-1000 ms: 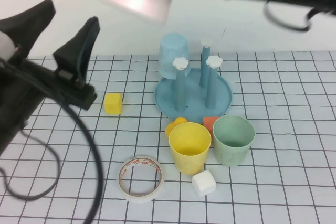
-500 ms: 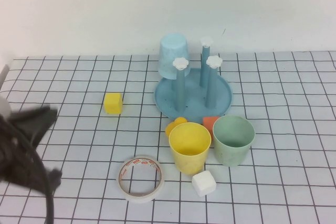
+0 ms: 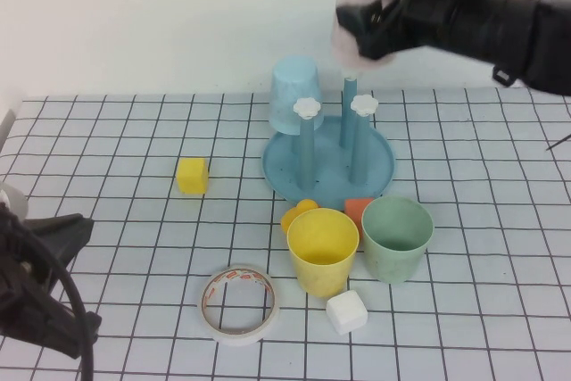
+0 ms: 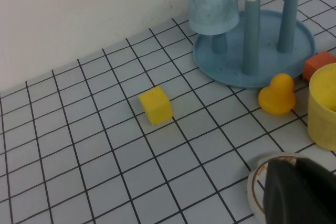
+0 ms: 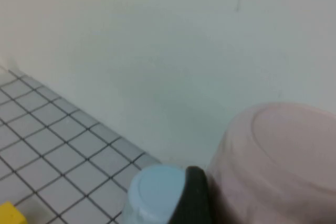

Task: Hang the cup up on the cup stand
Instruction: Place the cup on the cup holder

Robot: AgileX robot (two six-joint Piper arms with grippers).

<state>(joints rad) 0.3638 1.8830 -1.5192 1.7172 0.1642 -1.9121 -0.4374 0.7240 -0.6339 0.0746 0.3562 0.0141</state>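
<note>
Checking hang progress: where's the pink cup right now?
High view: the pink cup is held upturned in the right gripper, in the air above the rear peg of the cup stand.

The pale pink cup [image 3: 361,20] is up in the air, upside down with its flat bottom on top, gripped by the right hand [image 3: 379,20] right above the rear peg of the cup stand [image 3: 328,165]. That stand is a round blue tray on the desk with upright blue pegs and white flower caps, and a light blue cup [image 3: 294,95] already hangs on one peg.
</note>
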